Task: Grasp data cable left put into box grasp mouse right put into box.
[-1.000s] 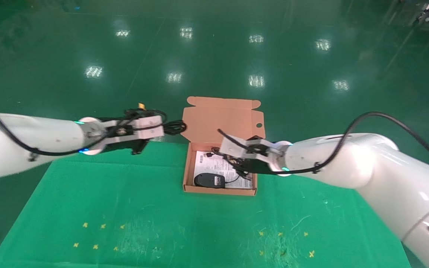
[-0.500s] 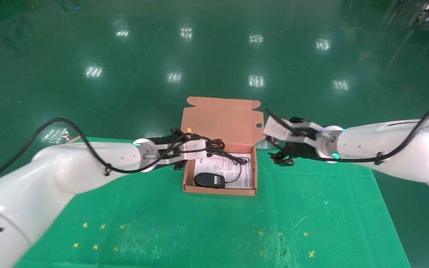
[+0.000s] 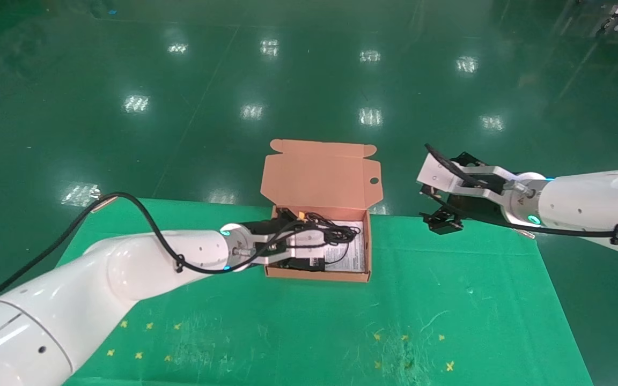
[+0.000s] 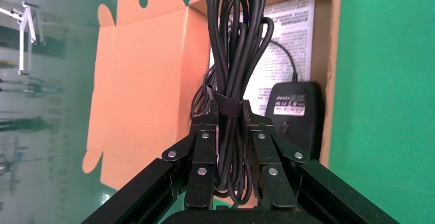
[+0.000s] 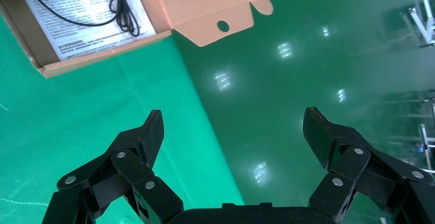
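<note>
On the left, the robot's white left arm reaches across the green cloth-covered worktop (image 3: pixel 287 332) to the near left corner of the shallow salmon-orange cardboard box (image 3: pixel 317 274), whose flap lid stands open at the back. The left claw (image 4: pixel 229 126) is clamped around the data cable (image 4: pixel 235 55), a thin black cable wound into a long narrow bundle of loops with a small strap round its middle. The claw grips it just beside that strap, and the free loops hang out over the box interior. The bundle looks light, soft and floppy; judging by this, the strapped middle is the sensible place to hold it, since loose loops could slip or snag elsewhere.

Inside the box, a white printed leaflet (image 4: pixel 287 44) lines the floor. The small black oval wired mouse (image 4: pixel 295 116) lies on it against the near wall, looking hard and smooth, its thin cord (image 5: pixel 123 8) curled over the paper.

On the right, the right claw (image 3: pixel 440 206) hangs in the air beyond the far right edge of the worktop, well apart from the box, spread wide and holding nothing.

From the head camera, the left claw and arm hide most of the mouse, and the cable ends cannot be made out
</note>
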Robot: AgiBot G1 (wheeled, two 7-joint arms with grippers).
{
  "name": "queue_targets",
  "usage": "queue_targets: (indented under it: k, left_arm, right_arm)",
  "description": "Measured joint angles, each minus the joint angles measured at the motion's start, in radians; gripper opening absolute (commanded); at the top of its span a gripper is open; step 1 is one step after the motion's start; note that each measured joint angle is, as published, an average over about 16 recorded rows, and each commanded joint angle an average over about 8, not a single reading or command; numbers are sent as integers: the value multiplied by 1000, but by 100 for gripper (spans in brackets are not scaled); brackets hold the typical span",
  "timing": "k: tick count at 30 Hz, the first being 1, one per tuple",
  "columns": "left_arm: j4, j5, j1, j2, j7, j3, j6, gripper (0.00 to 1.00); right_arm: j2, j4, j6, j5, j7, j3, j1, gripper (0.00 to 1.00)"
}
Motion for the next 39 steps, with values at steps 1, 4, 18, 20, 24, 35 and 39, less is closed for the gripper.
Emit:
queue_targets:
  k: [1,4,18,20,24,35,39]
  left_arm:
    - [2,-12,-1,1,3,8,-1,24]
    - [11,-42,-3,2,9,30,-3,62]
    - [31,-84,-12,4,7,61,3,100]
    - [28,-82,-11,2,8,59,3,100]
    - [17,-81,-15,-8,5,55,2,100]
    - [17,-96,-102,-44,-46,28,0,100]
    - [32,-104,-142,-51,-68,15,3,100]
  right_arm:
    - [5,6,0,-2,3,1,0,100]
    - [15,21,-1,-7,11,2,-1,100]
    - [26,39,2,-14,20,5,-4,100]
    - [26,38,2,-14,19,5,-4,100]
    - [26,37,4,-13,19,7,0,100]
    - [38,59,4,-37,10,29,66,100]
    - [44,70,-8,-47,0,35,97,100]
